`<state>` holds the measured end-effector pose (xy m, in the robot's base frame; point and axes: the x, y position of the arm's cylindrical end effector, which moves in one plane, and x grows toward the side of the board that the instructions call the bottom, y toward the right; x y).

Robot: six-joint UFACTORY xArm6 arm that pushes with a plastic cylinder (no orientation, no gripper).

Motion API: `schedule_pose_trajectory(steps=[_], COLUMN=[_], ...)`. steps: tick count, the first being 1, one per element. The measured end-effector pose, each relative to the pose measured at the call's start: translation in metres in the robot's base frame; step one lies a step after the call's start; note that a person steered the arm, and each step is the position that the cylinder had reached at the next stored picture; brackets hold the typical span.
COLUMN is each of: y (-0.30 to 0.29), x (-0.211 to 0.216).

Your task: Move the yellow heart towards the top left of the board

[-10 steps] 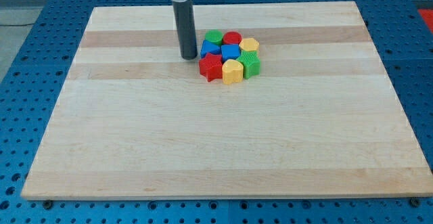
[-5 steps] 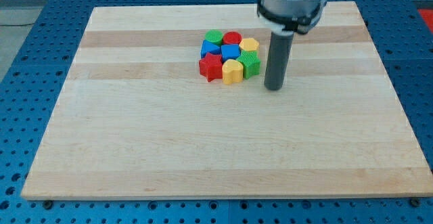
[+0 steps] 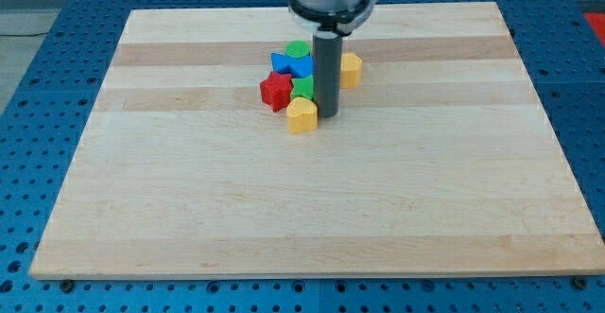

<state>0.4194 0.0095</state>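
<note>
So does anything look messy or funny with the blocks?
Nothing is broken or tipped. My tip stands inside the cluster, right of the yellow heart. Another yellow block sits on the rod's right, at the cluster's right edge.

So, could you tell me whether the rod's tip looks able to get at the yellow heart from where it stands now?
Probably yes: my tip stands right beside the yellow heart, on its right in the view, with no block between them. The green block sits just above the heart.
</note>
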Motion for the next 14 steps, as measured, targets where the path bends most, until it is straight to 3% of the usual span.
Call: schedule_pose_trajectory(steps=[4, 6, 8, 10, 14], y=[-0.111, -0.161, -0.171, -0.205, -0.186], x=[0.052, 0.045, 0.009, 0.036, -0.075])
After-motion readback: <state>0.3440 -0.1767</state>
